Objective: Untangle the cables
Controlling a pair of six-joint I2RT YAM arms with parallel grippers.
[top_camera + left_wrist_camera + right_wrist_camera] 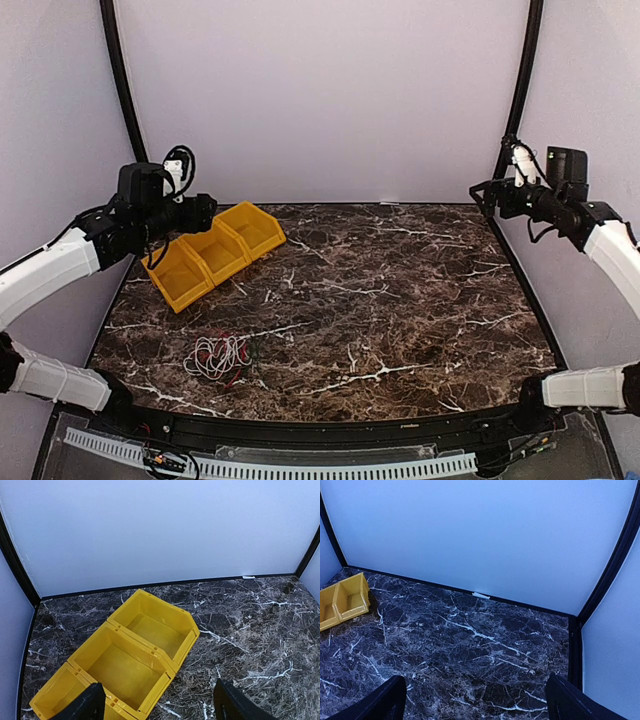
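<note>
- Top external view: the cables [218, 356] lie in one small knotted heap on the marble table [400, 300], near its front-left edge. White loops show most, with red strands at the lower side; a black wire cannot be made out against the dark stone.
- The left gripper [205, 213] hangs high over the three joined yellow bins [215, 255] at the back left, well apart from the heap. The right gripper [482, 192] is at the back-right corner, farther off again. Neither touches a wire, so the untangling looks not yet begun.
- The bins probably stand ready to take each wire once it is separated, one per compartment.
- Left wrist view: the left gripper [157, 705] shows its two dark fingers [87, 705] spread wide with nothing between them. The yellow bins [140, 650] fill the space below, all three compartments bare. The cables are out of this view, since the wrist points toward the back wall.
- Right wrist view: the right gripper [475, 702] has its fingers [385, 702] fully parted and holds nothing, above bare marble. Only the end of the yellow bins [345, 600] shows at the left edge; the cables are not visible.
- Judgement: both arms are moving, high and wide, and leave the heap in open sight. The left arm is the nearer one to reach down first.
</note>
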